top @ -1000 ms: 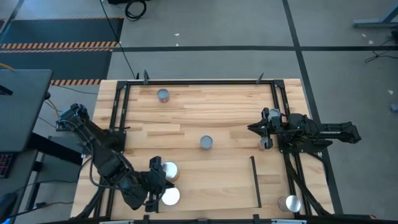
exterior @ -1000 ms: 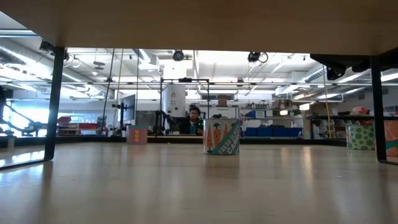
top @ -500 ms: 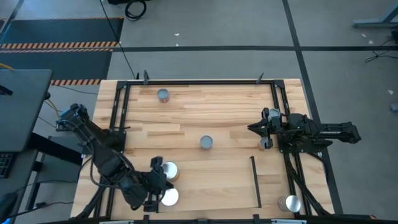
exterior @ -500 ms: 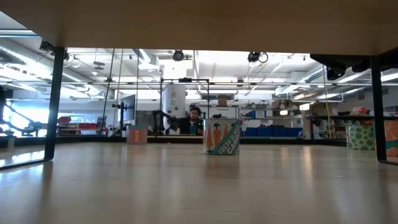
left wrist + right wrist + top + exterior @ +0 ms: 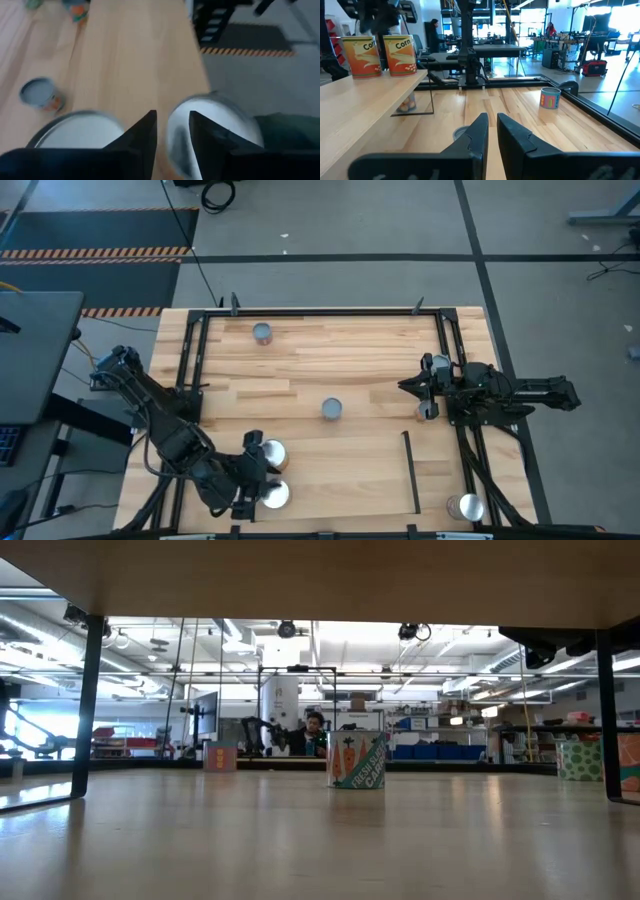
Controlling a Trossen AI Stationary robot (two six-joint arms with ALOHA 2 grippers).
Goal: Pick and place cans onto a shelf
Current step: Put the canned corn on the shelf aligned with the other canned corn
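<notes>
The table (image 5: 350, 360) fills the middle of the high view, a pale wood top inside a black frame. The shelf (image 5: 340, 480) is the raised pale panel along its lower edge, its underside spanning the top of the low view.

The left arm reaches in from the left edge to the lower left of the high view, and the left gripper (image 5: 254, 472) sits at two white-topped cans there. Its fingers (image 5: 142, 137) are partly open, a clear gap between them, nothing pinched; one white top (image 5: 75, 132) lies on one side of them and another (image 5: 215, 120) on the other.

The right arm lies at the right middle, its right gripper (image 5: 408, 386) pointing left over bare wood, fingers (image 5: 475, 132) almost together and holding nothing.

Grey-topped cans stand apart: one at centre (image 5: 331, 409), one upper left (image 5: 262, 332), one at the lower right corner (image 5: 465, 506). In the low view the centre can (image 5: 357, 760) shows a carrot label.
</notes>
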